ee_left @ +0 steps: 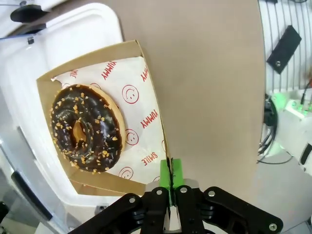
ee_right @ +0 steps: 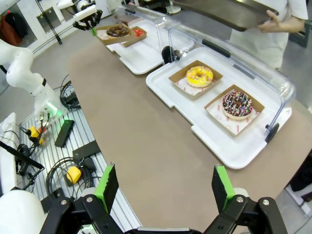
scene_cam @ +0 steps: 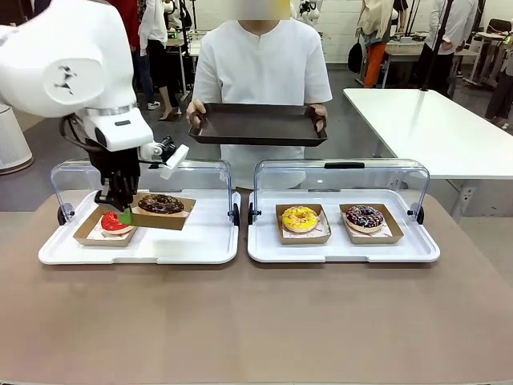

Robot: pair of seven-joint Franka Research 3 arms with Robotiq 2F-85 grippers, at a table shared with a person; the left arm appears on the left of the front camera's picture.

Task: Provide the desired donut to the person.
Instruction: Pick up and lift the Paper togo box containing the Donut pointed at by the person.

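A robotics lab: tan-brown worktable (scene_cam: 433, 128), cables (ee_right: 68, 95) on a metal rack (ee_right: 85, 139), people (scene_cam: 373, 32) at far benches

Recorded on white paper liner (ee_left: 139, 105) under chocolate donut (ee_left: 85, 127) in cardboard tray (ee_left: 112, 184): red "YUMMY", repeated, and "SMILE", among smiley-face signs. Noted on left arm housing (scene_cam: 64, 78): small dark emblem, no legible lettering.

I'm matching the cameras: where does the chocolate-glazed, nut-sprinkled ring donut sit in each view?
Front: chocolate-glazed donut left of centre, its brown cardboard tray pinched by the left hand.
Left wrist: donut left of centre, above that shut hand.
Right wrist: donut top left, far off.
Shared landmark: the white plastic tray by it.
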